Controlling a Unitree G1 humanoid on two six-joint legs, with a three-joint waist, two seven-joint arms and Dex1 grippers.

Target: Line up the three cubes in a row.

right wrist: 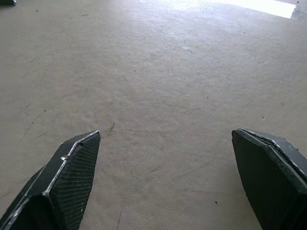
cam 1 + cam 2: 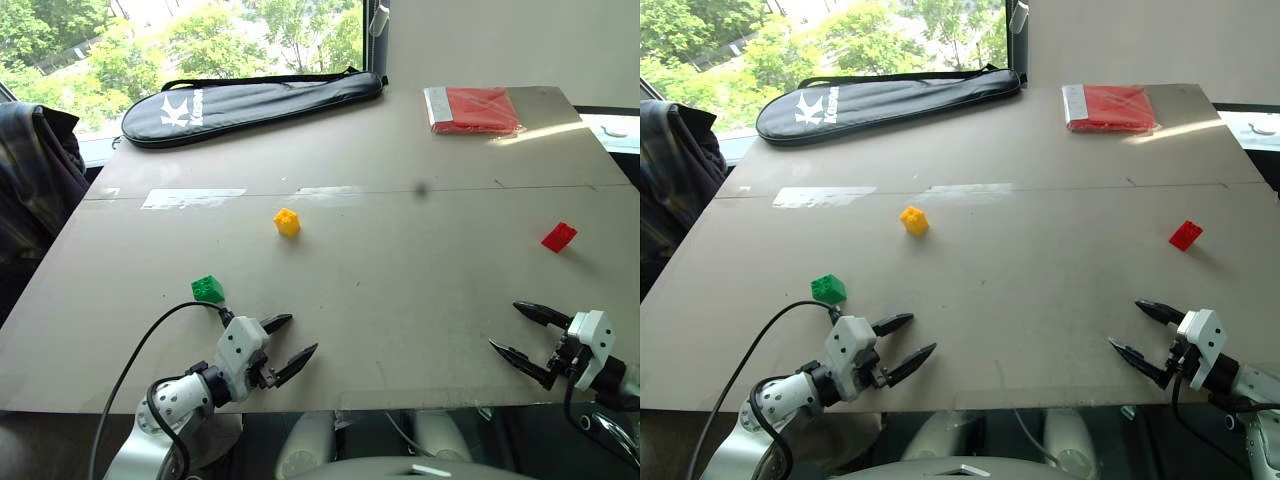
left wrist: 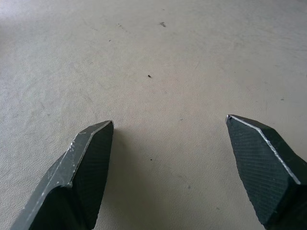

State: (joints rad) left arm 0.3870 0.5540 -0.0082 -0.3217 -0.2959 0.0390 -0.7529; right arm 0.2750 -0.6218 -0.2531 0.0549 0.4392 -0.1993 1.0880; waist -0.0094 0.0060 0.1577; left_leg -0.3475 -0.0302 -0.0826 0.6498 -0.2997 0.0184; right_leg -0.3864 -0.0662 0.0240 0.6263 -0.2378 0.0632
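Three studded cubes lie apart on the beige table [image 2: 400, 290]. The yellow cube [image 2: 287, 222] sits near the middle, the green cube [image 2: 208, 289] at the near left and the red cube [image 2: 559, 237] at the right. My left gripper [image 2: 297, 338] hovers open over the front edge, a short way to the right of and nearer than the green cube, nothing between its fingers [image 3: 91, 158]. My right gripper [image 2: 508, 329] is open at the near right, well short of the red cube, with bare table between its fingers [image 1: 76, 167].
A black racket bag [image 2: 250, 103] lies along the far left edge of the table. A flat red packet [image 2: 472, 109] rests at the far right corner. A dark garment [image 2: 35, 170] hangs beside the table's left side.
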